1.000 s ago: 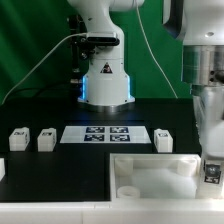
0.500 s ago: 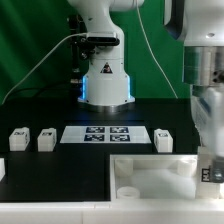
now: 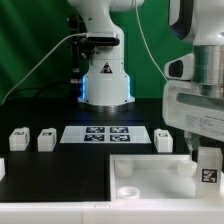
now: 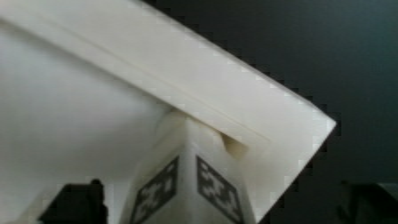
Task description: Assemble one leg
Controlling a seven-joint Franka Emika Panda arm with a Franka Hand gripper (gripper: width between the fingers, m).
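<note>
The leg (image 3: 207,172), a small white square post with black-and-white tags, stands upright at the near right corner of the white panel (image 3: 150,170). In the wrist view the leg (image 4: 187,190) rises between my dark fingertips (image 4: 80,200), with a gap showing on each side of it. My gripper (image 3: 205,158) hangs straight over the leg and looks open around it, (image 4: 222,208) in the wrist view. The panel's corner (image 4: 214,90) fills the wrist view behind the leg.
Three more white legs lie on the black table: two at the exterior view's left (image 3: 19,139) (image 3: 46,139) and one (image 3: 165,139) right of the marker board (image 3: 108,134). The robot base (image 3: 105,80) stands behind, in front of a green backdrop.
The hand has turned about its vertical axis over the leg and now shows a wider face. The leg stays at the panel's corner.
</note>
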